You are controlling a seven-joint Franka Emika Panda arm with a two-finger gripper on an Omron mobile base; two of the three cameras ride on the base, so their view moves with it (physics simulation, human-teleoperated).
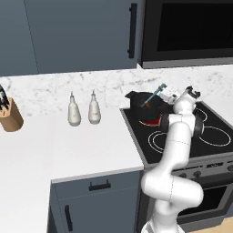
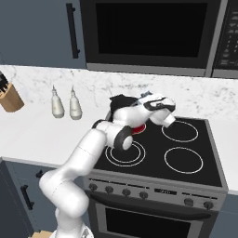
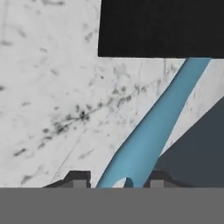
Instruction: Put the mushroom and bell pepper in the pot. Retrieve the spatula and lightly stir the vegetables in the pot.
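Gripper (image 3: 115, 183) clamping the spatula (image 3: 151, 131) between its fingertips, holding it tilted above the pot (image 1: 136, 100) on the stove (image 2: 186, 162).

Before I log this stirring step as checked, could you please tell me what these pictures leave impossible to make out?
- Mushroom and bell pepper: the pot's inside is only partly in view in the left base view and hidden by the arm in the right base view.
- Spatula blade: cut off at the dark panel in the hand view; too small in the left base view.
- Gripper: its contact with the spatula is cut off by the hand view's bottom.
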